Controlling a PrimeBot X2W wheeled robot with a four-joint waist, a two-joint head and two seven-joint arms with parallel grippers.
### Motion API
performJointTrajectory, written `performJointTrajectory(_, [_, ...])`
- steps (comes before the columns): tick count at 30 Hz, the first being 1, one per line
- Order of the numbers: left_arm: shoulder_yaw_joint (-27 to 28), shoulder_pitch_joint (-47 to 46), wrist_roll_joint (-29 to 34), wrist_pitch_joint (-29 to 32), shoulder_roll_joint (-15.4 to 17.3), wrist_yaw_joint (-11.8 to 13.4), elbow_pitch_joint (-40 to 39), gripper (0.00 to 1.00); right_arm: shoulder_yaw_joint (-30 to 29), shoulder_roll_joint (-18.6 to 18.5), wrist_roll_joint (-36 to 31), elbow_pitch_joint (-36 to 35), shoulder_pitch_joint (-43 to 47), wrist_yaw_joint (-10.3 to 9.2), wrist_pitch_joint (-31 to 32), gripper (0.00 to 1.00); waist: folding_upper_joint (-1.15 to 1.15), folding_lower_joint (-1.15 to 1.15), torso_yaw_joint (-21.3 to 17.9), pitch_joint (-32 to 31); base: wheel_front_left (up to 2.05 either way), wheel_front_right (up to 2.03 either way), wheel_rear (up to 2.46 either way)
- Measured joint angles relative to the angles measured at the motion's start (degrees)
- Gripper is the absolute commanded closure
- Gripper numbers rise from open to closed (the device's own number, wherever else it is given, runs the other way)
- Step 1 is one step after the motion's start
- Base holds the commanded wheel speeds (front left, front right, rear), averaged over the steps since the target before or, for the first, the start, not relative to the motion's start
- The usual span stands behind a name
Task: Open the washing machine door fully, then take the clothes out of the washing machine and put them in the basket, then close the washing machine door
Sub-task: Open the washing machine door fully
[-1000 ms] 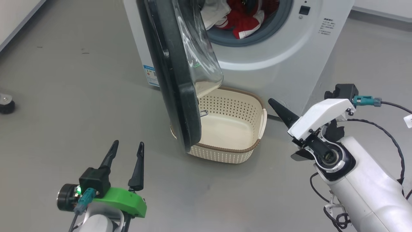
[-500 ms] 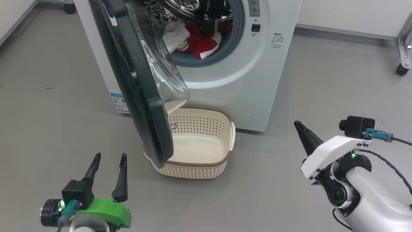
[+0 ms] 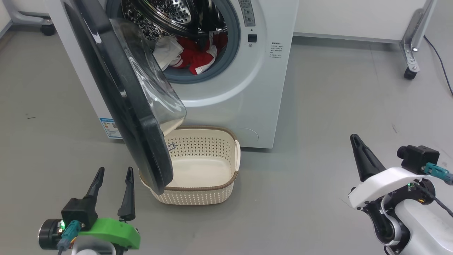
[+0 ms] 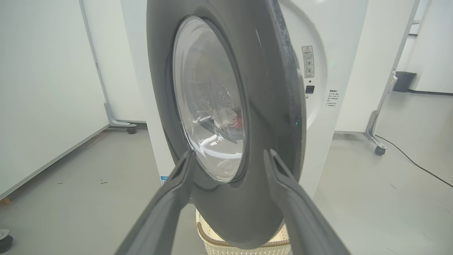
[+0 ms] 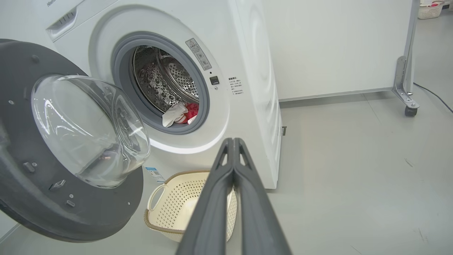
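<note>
The washing machine (image 3: 247, 88) (image 5: 254, 71) stands ahead with its door (image 3: 120, 95) (image 4: 226, 117) (image 5: 63, 152) swung out toward me, about half open. Red and white clothes (image 3: 193, 56) (image 5: 180, 113) lie low in the steel drum. The cream basket (image 3: 201, 173) (image 5: 177, 202) sits empty on the floor below the opening, its left part under the door's lower edge. My left gripper (image 3: 113, 171) (image 4: 228, 157) is open, low at the left, short of the door's outer face. My right gripper (image 3: 354, 138) (image 5: 233, 141) is shut with nothing in it, off to the right of the basket.
Grey floor (image 3: 318, 124) stretches to the right of the machine. A white wall panel on a wheeled metal foot (image 3: 410, 72) stands at the back right, with a black cable (image 3: 442, 67) beside it. Another wheeled foot (image 3: 46, 30) sits at the back left.
The head camera has tilted up and shifted, so the machine and basket sit lower and further left. Both grippers show lower, the right one further right; their states are unchanged.
</note>
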Motion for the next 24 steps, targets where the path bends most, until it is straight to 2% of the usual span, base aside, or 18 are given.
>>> performJointTrajectory(11, [1.14,0.11,0.01,0.0,-0.27,-0.45,-0.33,0.0,-4.67,0.76,-2.77,-1.74,5.75,-2.18,-0.75,1.0,0.0,0.0,-1.16,0.12,0.0,0.0,0.0])
performJointTrajectory(12, [1.18,0.12,0.01,0.0,-0.33,-0.51,-0.35,0.0,-5.06,0.91,-3.03,-1.97,6.31,-2.38,-0.76,0.61,0.0,0.0,-1.24,0.13,0.0,0.0,0.0])
performJointTrajectory(13, [1.25,0.12,0.02,0.0,-0.35,-0.52,-0.35,0.0,-5.27,0.97,-3.59,-2.16,6.67,-2.45,-0.76,0.0,0.0,0.0,-1.32,0.13,0.0,0.0,0.0])
performJointTrajectory(24, [2.38,0.18,0.51,0.0,-0.54,-0.96,-0.48,0.0,-11.54,2.68,-11.5,-6.45,9.67,-2.96,-0.83,0.0,0.0,0.0,-2.05,0.22,0.0,0.0,0.0])
